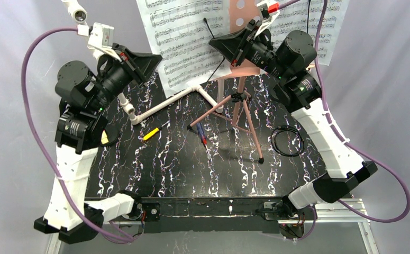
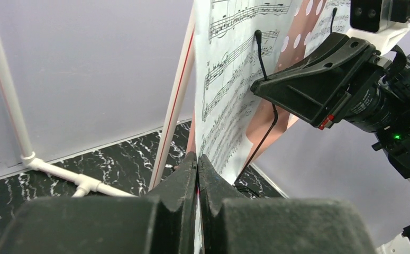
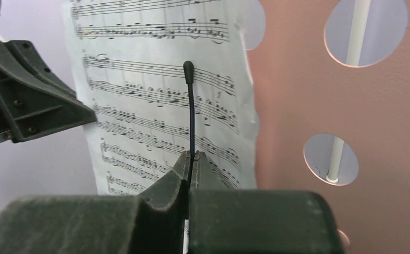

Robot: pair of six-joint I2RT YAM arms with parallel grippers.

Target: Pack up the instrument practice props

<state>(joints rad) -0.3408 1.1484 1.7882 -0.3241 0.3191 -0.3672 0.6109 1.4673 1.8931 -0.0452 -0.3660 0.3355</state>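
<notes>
Item: white sheet-music pages (image 1: 184,42), standing against pink perforated music board (image 1: 239,16) on copper tripod legs (image 1: 252,129), at far centre of black marbled worktop (image 1: 192,169).
Grip, left gripper (image 2: 198,157): jaws together, clamped on one page's left edge.
Grip, right gripper (image 3: 191,156): jaws clamped on thin black wire page-holder (image 3: 191,106) lying across the page face.
Loose: yellow screwdriver (image 1: 150,133), lying on worktop near white plastic pipe frame (image 1: 163,105).
</notes>
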